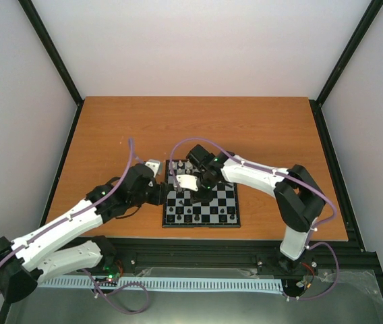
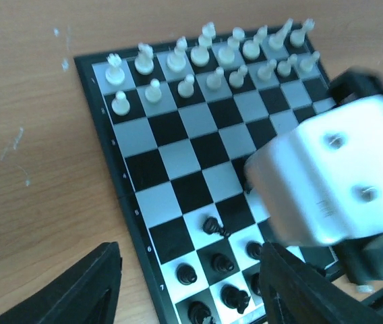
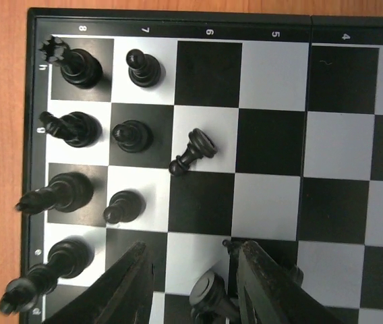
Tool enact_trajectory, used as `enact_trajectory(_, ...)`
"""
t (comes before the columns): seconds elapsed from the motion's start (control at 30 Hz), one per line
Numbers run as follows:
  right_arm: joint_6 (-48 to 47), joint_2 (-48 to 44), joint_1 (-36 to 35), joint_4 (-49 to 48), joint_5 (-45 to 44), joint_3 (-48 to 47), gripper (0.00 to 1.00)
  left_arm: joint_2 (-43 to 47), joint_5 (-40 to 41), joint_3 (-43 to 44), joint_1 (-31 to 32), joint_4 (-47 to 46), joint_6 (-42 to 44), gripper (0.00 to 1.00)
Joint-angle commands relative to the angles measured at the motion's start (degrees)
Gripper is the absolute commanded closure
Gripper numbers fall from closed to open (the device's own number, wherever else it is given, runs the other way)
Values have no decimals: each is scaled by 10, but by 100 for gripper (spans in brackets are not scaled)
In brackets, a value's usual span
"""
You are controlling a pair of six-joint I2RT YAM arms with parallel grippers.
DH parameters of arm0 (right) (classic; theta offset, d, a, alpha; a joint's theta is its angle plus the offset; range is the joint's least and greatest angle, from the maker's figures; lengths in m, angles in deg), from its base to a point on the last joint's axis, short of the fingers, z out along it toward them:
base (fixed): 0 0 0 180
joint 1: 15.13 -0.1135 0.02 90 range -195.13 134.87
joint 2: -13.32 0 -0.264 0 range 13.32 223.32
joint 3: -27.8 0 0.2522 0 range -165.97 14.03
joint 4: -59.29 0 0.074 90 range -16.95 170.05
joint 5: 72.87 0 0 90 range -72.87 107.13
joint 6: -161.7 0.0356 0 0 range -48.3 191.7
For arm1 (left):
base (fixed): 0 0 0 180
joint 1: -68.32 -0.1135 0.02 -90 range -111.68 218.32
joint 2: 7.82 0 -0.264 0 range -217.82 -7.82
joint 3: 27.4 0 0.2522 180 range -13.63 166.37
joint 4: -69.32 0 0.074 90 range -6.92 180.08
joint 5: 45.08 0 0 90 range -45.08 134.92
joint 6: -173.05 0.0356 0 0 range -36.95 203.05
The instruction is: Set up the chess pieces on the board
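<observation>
bench (image 1: 110, 135): brown wood top. The board (image 1: 225, 199) sits near the front edge, roughly in the middle, with both arms reaching in over it.
left end effector (image 2: 190, 256): fingers spread wide and nothing in them. It's hanging over the board's left edge, right above the corner where the black pieces are.
right end effector (image 3: 191, 250): over the board itself, jaws partway apart. One black piece (image 3: 208, 293) sits between them, tilted and up against one finger. Honestly can't tell if it's actually pinched or just sitting in the gap.
black pieces (image 3: 77, 135): mostly lined up two deep along the edge marked 8 and 7. In the right wrist view they're just ahead and to the left of the jaws.
tipped pawn (image 3: 193, 152): a black one lying on its side, one row in from the others, a bit ahead of the right fingertips and not touching them.
white pieces (image 2: 212, 61): two neat rows on the far side of the board in the left wrist view, well away from both end effectors.
right wrist housing (image 2: 326, 182): big white blurry block covering part of the board in the left wrist view.
</observation>
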Motion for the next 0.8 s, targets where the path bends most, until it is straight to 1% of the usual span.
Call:
enact_trajectory(0.0, 14, -70, 23, 20, 31, 18, 66, -33, -47, 9, -4, 17, 6, 44)
enact_trajectory(0.17, 27, -170, 69, 26, 63, 65, 66, -78, -63, 66, -4, 92, 33, 53)
enact_trajectory(0.23, 27, -205, 82, 20, 65, 87, 65, -101, -60, 91, -4, 120, 46, 54)
enact_trajectory(0.3, 15, -230, 90, 10, 52, 112, 65, -120, -58, 105, -4, 127, 53, 53)
enact_trajectory(0.37, 3, -244, 97, -4, 35, 133, 64, -136, -52, 109, -4, 119, 62, 47)
enact_trajectory(0.43, -5, -240, 98, -15, 17, 145, 64, -152, -55, 105, -4, 98, 76, 41)
enact_trajectory(0.47, -9, -235, 98, -19, 13, 147, 64, -162, -55, 101, -4, 86, 85, 40)
enact_trajectory(0.53, -16, -218, 98, -25, 7, 148, 63, -176, -63, 93, -4, 58, 100, 38)
enact_trajectory(0.63, -20, -183, 97, -32, 12, 142, 63, -192, -70, 98, -6, 61, 103, 38)
enact_trajectory(0.77, -17, -143, 91, -36, 23, 128, 63, -173, -57, 90, -8, 60, 105, 36)
